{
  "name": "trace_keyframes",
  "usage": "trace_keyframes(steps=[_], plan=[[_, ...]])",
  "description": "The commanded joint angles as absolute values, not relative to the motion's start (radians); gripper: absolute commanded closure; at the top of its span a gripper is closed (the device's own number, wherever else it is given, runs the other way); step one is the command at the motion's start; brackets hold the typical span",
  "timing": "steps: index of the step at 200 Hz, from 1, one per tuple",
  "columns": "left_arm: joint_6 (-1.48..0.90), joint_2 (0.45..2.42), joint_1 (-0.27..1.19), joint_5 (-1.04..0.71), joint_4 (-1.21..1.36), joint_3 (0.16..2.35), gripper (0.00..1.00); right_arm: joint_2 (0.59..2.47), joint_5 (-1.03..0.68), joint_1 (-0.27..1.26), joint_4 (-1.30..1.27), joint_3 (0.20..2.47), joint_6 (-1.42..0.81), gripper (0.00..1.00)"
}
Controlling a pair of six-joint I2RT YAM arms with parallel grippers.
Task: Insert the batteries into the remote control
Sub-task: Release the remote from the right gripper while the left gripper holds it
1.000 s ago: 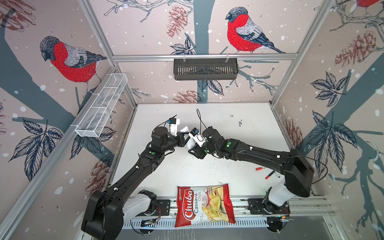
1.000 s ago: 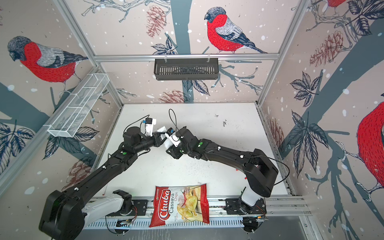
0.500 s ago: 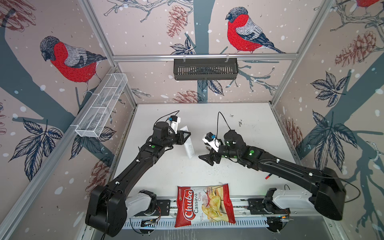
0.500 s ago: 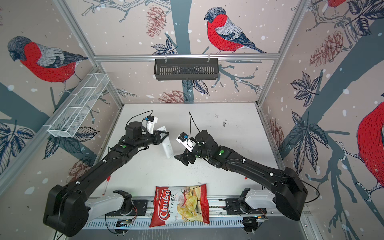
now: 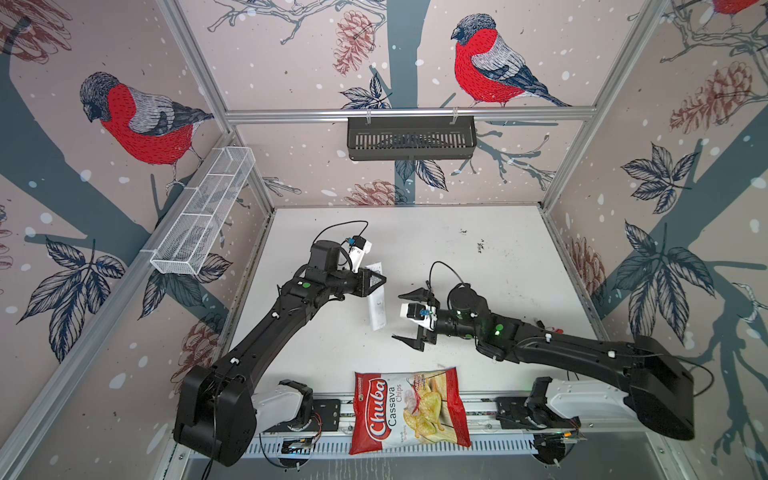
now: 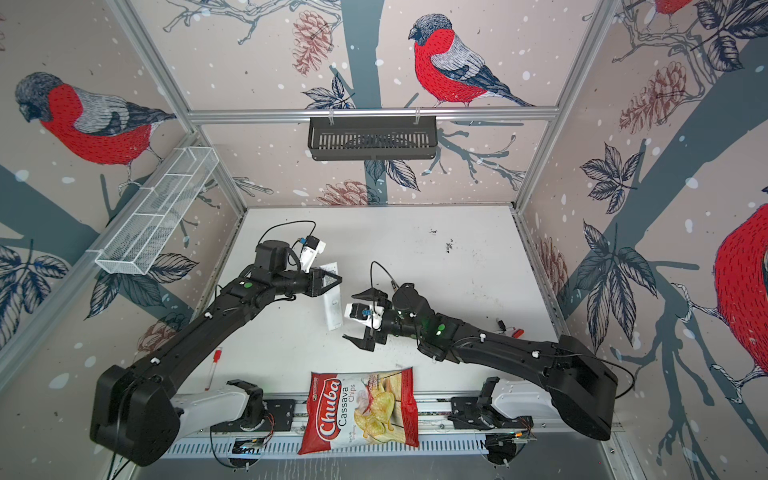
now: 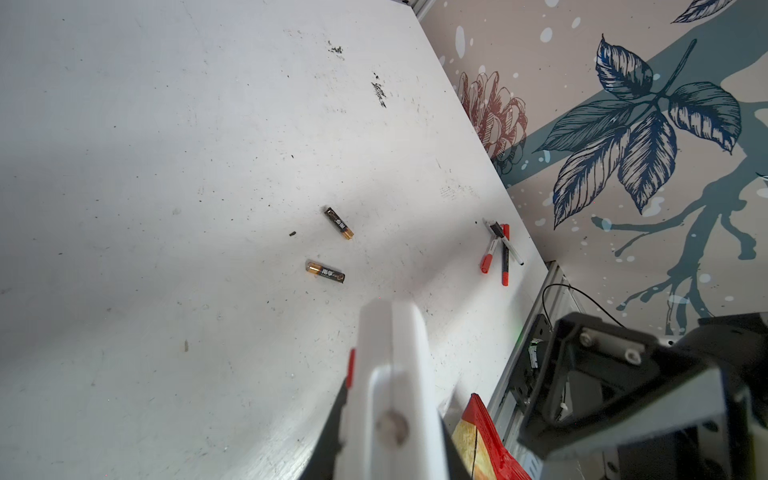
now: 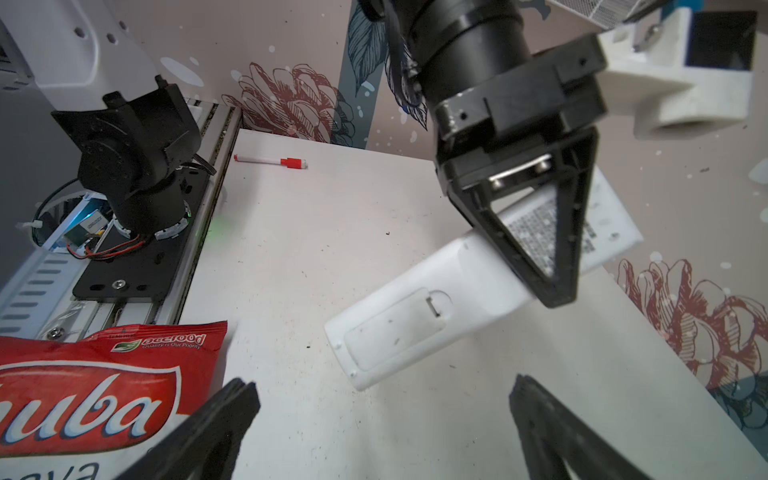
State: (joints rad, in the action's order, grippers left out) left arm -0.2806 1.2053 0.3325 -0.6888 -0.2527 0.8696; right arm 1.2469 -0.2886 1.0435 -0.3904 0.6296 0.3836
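Left fingers (image 8: 555, 293) clamp the smooth white plastic remote control (image 8: 415, 328); right fingers (image 5: 415, 296) gape wide, empty. Two slim dark batteries (image 7: 338, 223) lie on the scuffed table (image 7: 166, 166).

Left gripper (image 6: 329, 283) grips the remote control (image 6: 333, 309); right gripper (image 6: 350, 316) gapes wide beside it.

The left gripper pinches the white remote control toward its far end, and the bar runs on toward the front of the worktop (image 6: 436, 257). The right gripper's jaws are spread just right of the remote's near end, with nothing between them. A red chips bag (image 6: 357, 411) lies at the front edge, a red-capped marker (image 6: 212, 365) beside the left arm, and small red-tipped bits (image 6: 513, 331) near the right wall.
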Motion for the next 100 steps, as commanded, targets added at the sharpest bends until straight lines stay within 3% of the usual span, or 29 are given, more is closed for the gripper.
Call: trace_keyframes(steps=[1,15,45,100], plan=[[-0.270,1.196,0.320,-0.723,-0.250,0.869,1.00,1.297,-0.174,1.080,-0.514,0.639,0.446,0.00],[-0.299,1.174,0.309,-0.694,-0.237,0.869,1.00,1.347,-0.061,1.051,-0.489,0.714,0.269,0.00],[-0.440,1.057,0.309,-0.560,-0.043,0.757,1.00,1.444,-0.219,0.911,-0.230,0.937,-0.094,0.02],[-0.592,0.829,0.310,-0.246,0.321,0.452,1.00,1.569,-0.444,0.831,-0.164,1.047,-0.576,0.01]])
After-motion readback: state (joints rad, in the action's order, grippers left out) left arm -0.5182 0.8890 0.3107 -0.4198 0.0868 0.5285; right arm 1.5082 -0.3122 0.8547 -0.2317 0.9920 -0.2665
